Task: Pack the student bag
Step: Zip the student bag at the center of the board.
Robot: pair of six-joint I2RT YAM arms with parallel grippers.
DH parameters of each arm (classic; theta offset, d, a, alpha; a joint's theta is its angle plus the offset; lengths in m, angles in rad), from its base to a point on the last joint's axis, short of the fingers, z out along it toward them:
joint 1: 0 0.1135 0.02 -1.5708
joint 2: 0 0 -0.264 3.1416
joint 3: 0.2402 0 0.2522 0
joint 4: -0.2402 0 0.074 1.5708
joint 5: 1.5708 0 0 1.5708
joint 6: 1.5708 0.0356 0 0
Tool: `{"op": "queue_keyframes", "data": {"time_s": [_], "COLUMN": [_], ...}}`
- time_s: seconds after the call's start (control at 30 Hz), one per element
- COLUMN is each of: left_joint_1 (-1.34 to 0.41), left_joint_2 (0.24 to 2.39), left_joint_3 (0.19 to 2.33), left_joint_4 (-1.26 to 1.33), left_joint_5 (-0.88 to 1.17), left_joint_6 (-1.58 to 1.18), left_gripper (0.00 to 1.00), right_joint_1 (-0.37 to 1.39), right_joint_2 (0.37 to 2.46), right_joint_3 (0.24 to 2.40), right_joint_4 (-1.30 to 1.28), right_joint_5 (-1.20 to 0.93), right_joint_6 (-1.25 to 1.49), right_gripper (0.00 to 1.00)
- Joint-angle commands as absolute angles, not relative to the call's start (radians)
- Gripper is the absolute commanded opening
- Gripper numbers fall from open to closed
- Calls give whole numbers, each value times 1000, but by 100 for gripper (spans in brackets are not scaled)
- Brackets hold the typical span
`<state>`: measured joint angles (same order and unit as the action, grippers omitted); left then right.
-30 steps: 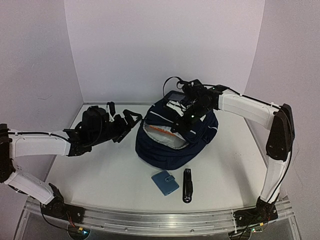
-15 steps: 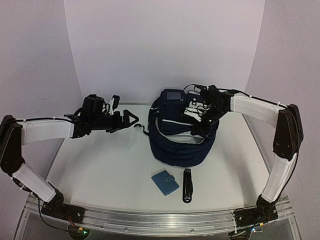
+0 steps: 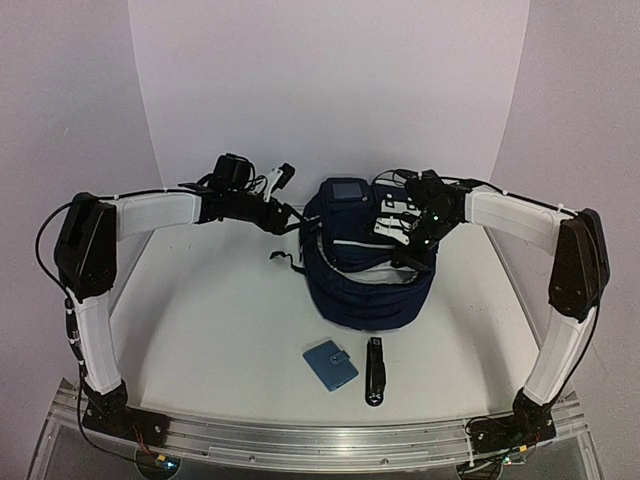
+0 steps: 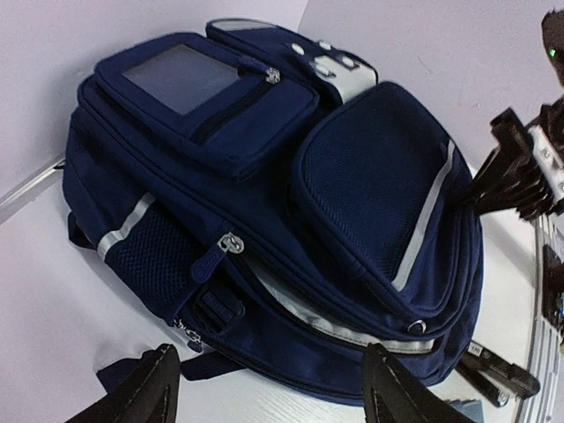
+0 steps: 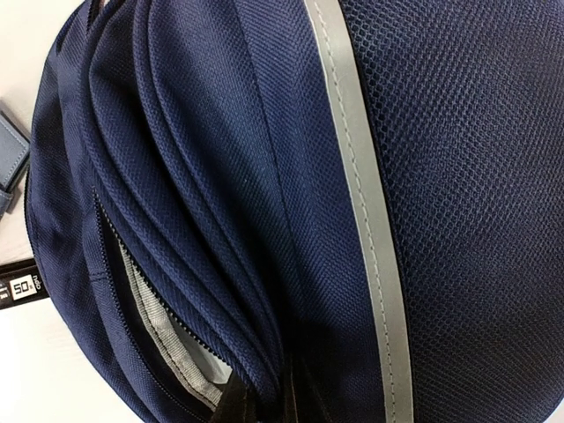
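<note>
The student bag [image 3: 365, 275], dark navy with pale stripes, stands bunched at the middle back of the table. It fills the left wrist view as the student bag [image 4: 264, 203], its main zip partly gaping. My left gripper [image 3: 287, 207] hovers just off the bag's left side. In its own view my left gripper [image 4: 278, 397] is open, with nothing between the fingers [image 4: 159, 388]. My right gripper [image 3: 407, 243] is shut on a fold of the bag's upper right side. In the right wrist view my right gripper [image 5: 264, 405] pinches navy fabric of the student bag [image 5: 264, 176].
A small light-blue snap wallet [image 3: 330, 364] lies in front of the bag, with a long black object [image 3: 374, 370] beside it on the right. White walls close in the back and both sides. A loose black strap [image 3: 285, 255] trails from the bag's left.
My left arm swung from the front left up to the bag's left side, its jaws narrowing a little. The right gripper pulled the bag rightward and upright, closing up its gaping opening.
</note>
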<state>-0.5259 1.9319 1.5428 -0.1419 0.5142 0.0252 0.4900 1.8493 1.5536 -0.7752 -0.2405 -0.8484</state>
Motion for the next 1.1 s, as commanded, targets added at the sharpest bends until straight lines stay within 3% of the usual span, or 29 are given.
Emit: {"op": "queue_keyframes", "data": {"time_s": [0.0, 0.2, 0.9, 1.07], "left_joint_1": [-500, -480, -456, -456], "left_joint_2": [2034, 2145, 2447, 2500], "left_joint_3": [1660, 1753, 2126, 2182], "left_joint_4": [-213, -248, -359, -345], "left_joint_5": [639, 719, 943, 981], "left_joint_6": [168, 275, 412, 387], "left_gripper": [68, 54, 50, 35], "right_joint_1": [469, 469, 469, 469], "right_joint_2": [1821, 1798, 1792, 1798], "right_joint_3": [1513, 1517, 1531, 1533], "right_joint_4": [-842, -844, -851, -853], "right_joint_5": [-139, -166, -216, -215], "right_joint_6": [-819, -790, -750, -747], "right_gripper": [0, 0, 0, 0]}}
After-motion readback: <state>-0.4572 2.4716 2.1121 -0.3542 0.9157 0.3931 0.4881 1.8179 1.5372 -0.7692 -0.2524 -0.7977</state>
